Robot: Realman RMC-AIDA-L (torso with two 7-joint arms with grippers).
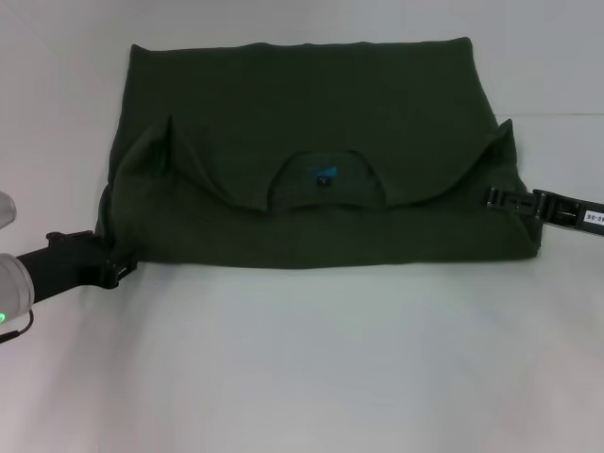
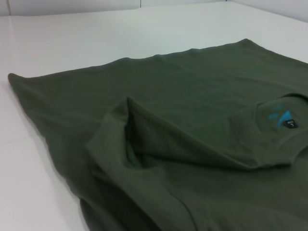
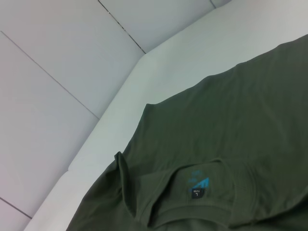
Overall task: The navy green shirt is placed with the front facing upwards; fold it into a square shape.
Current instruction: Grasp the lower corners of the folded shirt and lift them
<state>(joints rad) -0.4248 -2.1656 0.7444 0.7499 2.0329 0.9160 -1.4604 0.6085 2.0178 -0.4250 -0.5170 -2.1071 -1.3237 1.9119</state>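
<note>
The navy green shirt lies folded on the white table, the left gripper and the right gripper at its near corners, and whether either claw grips cannot be told.

The navy green shirt is matt, soft cloth lying on a smooth, faintly glossy white table.

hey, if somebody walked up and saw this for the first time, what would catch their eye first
The navy green shirt dominates the white table, folded into a wide band with the collar edge lying across the middle. The small blue neck label stands out inside the collar opening at the centre. The left gripper sits at the shirt's near left corner and the right gripper at its right edge.
</note>
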